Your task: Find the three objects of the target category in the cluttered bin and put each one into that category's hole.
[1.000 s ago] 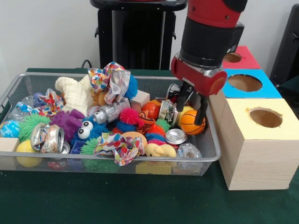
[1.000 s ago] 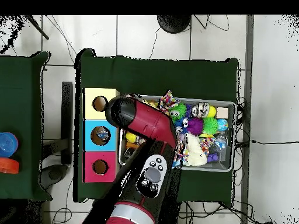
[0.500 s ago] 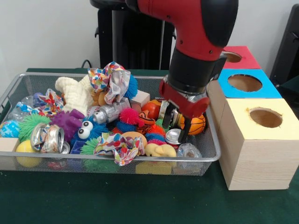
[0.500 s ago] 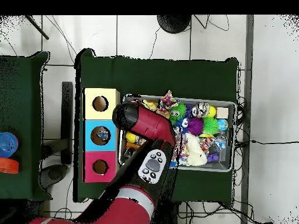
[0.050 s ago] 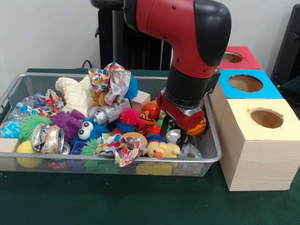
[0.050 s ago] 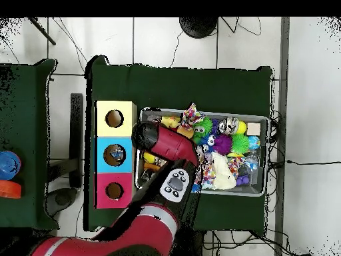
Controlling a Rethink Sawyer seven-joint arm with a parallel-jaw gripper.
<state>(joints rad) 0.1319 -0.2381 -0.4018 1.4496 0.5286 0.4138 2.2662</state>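
Pincer (image 5: pixel 174 135) is low in the bin (image 5: pixel 212 140), fingers straddling a crushed can (image 5: pixel 173 136); whether they grip it cannot be told. Picking seems underway; next likely closing and lifting.

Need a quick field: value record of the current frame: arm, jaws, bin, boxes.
arm: reaches down into the mesh bin at its end nearest the boxes
gripper: low among the clutter, at a crushed silver can
jaws: open
near gripper: mini basketball, yellow rubber duck
bin contents: spiky balls, crumpled patterned cloth, cans, plush toys
boxes: yellow box, blue box, red box, in a row beside the bin, each with a round hole on top
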